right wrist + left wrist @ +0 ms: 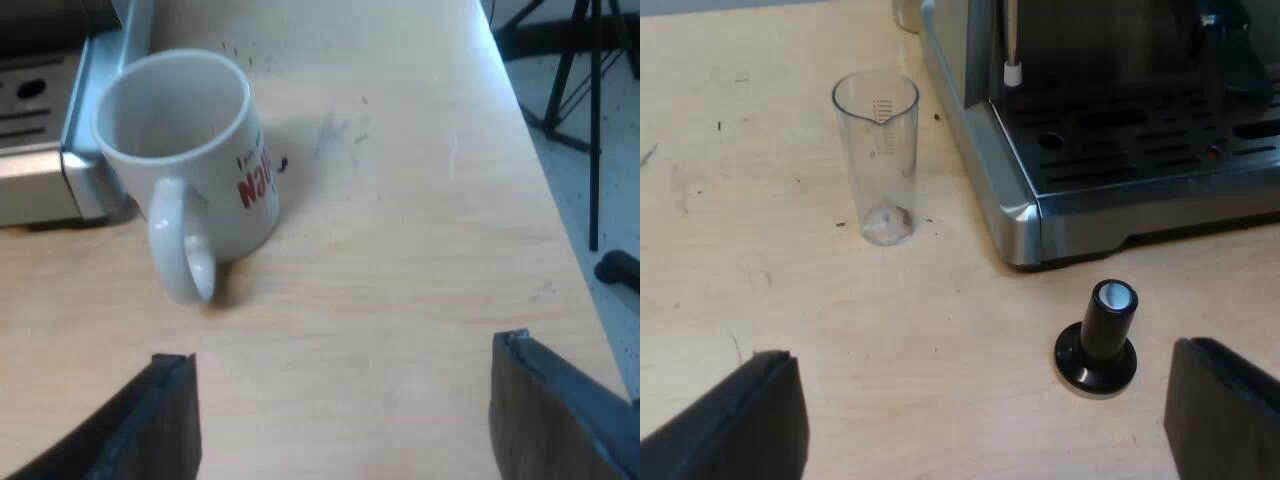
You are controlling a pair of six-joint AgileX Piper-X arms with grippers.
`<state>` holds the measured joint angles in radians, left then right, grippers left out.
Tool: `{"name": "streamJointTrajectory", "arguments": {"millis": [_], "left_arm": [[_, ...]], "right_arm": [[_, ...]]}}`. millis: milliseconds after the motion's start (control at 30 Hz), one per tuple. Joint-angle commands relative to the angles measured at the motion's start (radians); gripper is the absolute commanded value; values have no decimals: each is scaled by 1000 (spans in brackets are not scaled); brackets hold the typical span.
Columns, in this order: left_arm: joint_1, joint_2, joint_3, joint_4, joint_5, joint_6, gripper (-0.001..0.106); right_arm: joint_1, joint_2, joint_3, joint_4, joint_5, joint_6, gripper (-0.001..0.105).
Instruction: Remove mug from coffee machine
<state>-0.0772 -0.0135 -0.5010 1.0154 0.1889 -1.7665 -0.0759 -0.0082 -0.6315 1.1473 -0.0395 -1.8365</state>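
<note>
One smooth white cylindrical mug (215,195)

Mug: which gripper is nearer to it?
Right. The right gripper, open, has the mug standing on the table just ahead of it, beside the machine corner. The left gripper, open, faces the tamper and glass instead.

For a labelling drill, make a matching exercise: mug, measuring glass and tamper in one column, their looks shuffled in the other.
Things:
1. mug
2. measuring glass
3. tamper

Looks:
A. clear, with marks on its side
B. black, with a white spot on top
C. white, with red lettering

Pairs: 1-C, 2-A, 3-B
</note>
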Motion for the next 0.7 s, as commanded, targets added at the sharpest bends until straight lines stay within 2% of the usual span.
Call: {"name": "streamJointTrajectory", "arguments": {"millis": [33, 200, 700], "left_arm": [[-1, -38, -2, -21, 11, 5, 77], [-1, -38, -2, -21, 16, 5, 77], [-1, -38, -2, -21, 18, 5, 77]], "right_arm": [[1, -45, 22, -14, -10, 2, 63], [1, -45, 65, -22, -10, 9, 63], [1, -45, 65, -29, -10, 9, 63]]}}
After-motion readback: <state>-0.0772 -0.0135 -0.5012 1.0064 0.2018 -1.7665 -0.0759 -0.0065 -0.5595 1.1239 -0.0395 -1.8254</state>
